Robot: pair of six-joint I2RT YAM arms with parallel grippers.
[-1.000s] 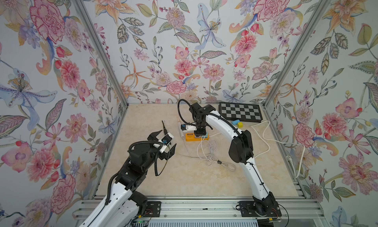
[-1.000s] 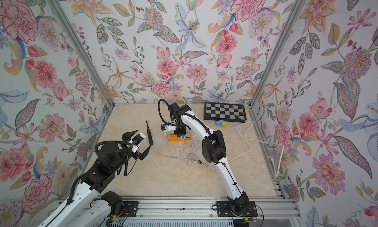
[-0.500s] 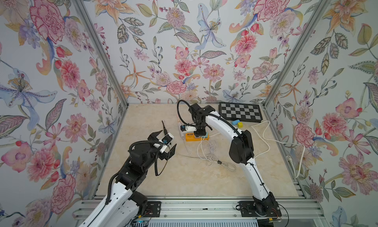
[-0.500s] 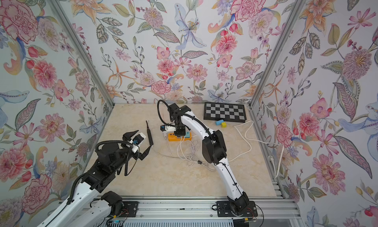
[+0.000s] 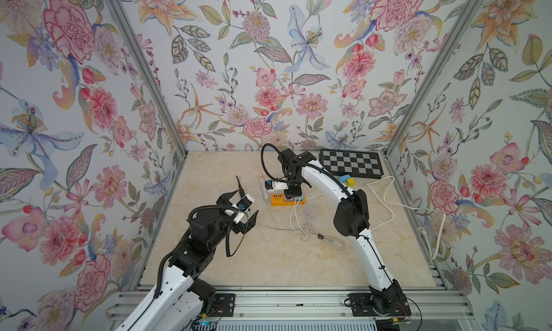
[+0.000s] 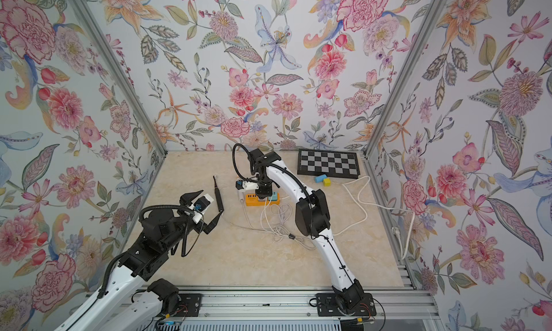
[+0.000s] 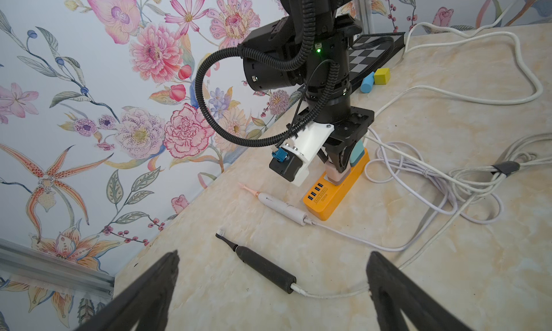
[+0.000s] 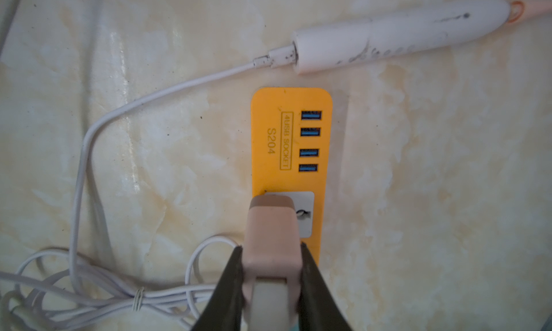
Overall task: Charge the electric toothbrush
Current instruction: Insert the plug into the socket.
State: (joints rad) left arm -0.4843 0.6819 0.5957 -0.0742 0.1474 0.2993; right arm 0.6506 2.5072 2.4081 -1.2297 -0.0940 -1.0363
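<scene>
A black electric toothbrush (image 7: 265, 268) (image 5: 239, 184) (image 6: 218, 196) lies flat on the table with a white cable in its base. My left gripper (image 7: 273, 256) (image 5: 246, 202) (image 6: 212, 201) hovers above it, open and empty. A white toothbrush with a pink head (image 7: 282, 208) (image 8: 403, 37) lies beside the orange power strip (image 7: 334, 195) (image 8: 286, 141) (image 5: 277, 200), also cabled. My right gripper (image 8: 271, 249) (image 7: 337, 162) (image 5: 291, 192) points straight down, shut on a pink charger plug (image 8: 271, 225) (image 7: 336, 175) that stands on the strip's socket. How deep the plug sits cannot be seen.
A teal plug (image 7: 357, 155) sits in the strip behind the pink one. Coiled white cables (image 5: 310, 228) lie in front of the strip. A checkerboard (image 5: 351, 163), a blue cylinder (image 5: 343, 177) and a yellow cube (image 5: 350, 181) are at the back right. A thick white cord (image 5: 403, 201) runs along the right.
</scene>
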